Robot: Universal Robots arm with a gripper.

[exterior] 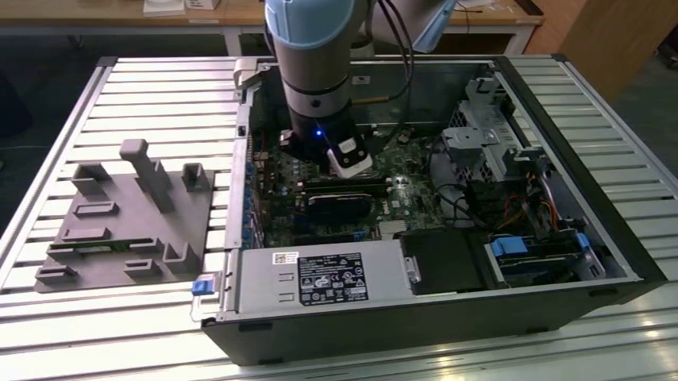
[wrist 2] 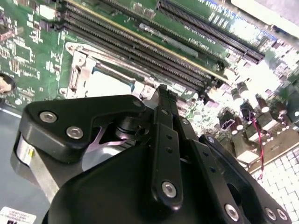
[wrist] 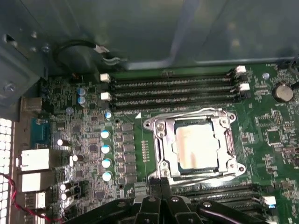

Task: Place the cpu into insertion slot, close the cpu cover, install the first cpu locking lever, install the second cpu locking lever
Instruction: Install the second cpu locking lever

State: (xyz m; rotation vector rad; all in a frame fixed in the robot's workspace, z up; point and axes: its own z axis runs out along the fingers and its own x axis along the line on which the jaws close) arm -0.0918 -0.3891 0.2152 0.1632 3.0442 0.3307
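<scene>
Pincer point(wrist: 161, 183), pressed together, sits just beside the cpu cover point(wrist: 159, 128) framing the cpu point(wrist: 196, 145).

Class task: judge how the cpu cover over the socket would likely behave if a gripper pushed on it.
The cpu cover looks like thin silvery sheet metal, so probably light yet springy. Lying flat around the cpu, it seems unlikely to roll or tip. Its shiny finish suggests the gripper could slip on it.

You see an open computer case point(exterior: 593, 238) lying on the slatted desk point(exterior: 159, 87), a grey power-supply box point(exterior: 317, 279) at its near edge. A grey fixture block point(exterior: 122, 226) sits toward the exterior view's left.
</scene>
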